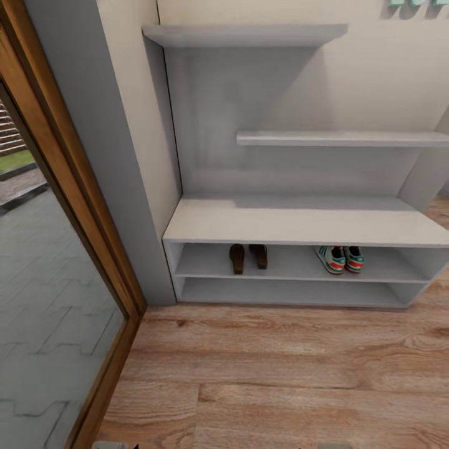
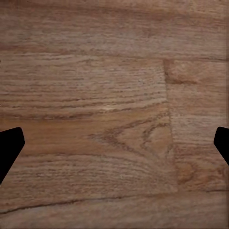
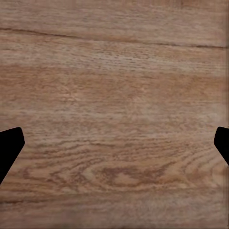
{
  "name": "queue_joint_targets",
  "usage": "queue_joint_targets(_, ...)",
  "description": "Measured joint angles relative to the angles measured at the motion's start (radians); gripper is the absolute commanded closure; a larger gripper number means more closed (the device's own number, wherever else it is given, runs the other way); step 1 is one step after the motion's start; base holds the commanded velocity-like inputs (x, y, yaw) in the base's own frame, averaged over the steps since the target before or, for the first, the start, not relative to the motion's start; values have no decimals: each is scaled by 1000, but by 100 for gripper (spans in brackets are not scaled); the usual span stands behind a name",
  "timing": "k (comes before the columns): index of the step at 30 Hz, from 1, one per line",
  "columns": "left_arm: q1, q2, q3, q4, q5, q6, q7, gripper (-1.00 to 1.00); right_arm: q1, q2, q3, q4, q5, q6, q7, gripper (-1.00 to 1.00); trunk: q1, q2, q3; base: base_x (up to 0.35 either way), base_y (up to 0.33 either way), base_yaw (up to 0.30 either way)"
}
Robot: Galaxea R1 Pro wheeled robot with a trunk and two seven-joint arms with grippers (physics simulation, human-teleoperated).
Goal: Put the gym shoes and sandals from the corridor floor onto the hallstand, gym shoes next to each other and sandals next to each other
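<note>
gym shoes (image 1: 340, 258) and sandals (image 1: 248, 256) both up on the hallstand (image 1: 293, 224), far ahead of the grippers; near to far as follows.

closest: left gripper (image 2: 114, 143) spread wide, dark fingertips (image 2: 8, 148) at opposite edges of the left wrist view, nothing between them, only bare wood-grain corridor floor (image 2: 109, 95) beneath. right gripper (image 3: 114, 143) likewise spread wide and empty, fingertips (image 3: 8, 148) apart over the same planking.

further ahead: open floor, no footwear on it, running up to the foot of the pale grey hallstand.

beyond that: lower shoe tier bare. upper tier, just under the bench top, carrying all four. dark brown sandals side by side toward the left, apart by a narrow gap. cream-white sneakers with green stripes and red-orange heels side by side toward the right, about touching. the two pairs well apart.

farthest: staggered wall shelves (image 1: 340, 138) above the bench. off to the left, a wooden door frame (image 1: 68, 181) with glass, grey paving outside.
</note>
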Motion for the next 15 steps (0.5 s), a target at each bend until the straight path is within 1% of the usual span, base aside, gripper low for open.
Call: queue_joint_targets(15,0,-1,1,0,0,0,1,-100,0,0,0,0,0,0,0,-100,-58,105,47,0,0,0)
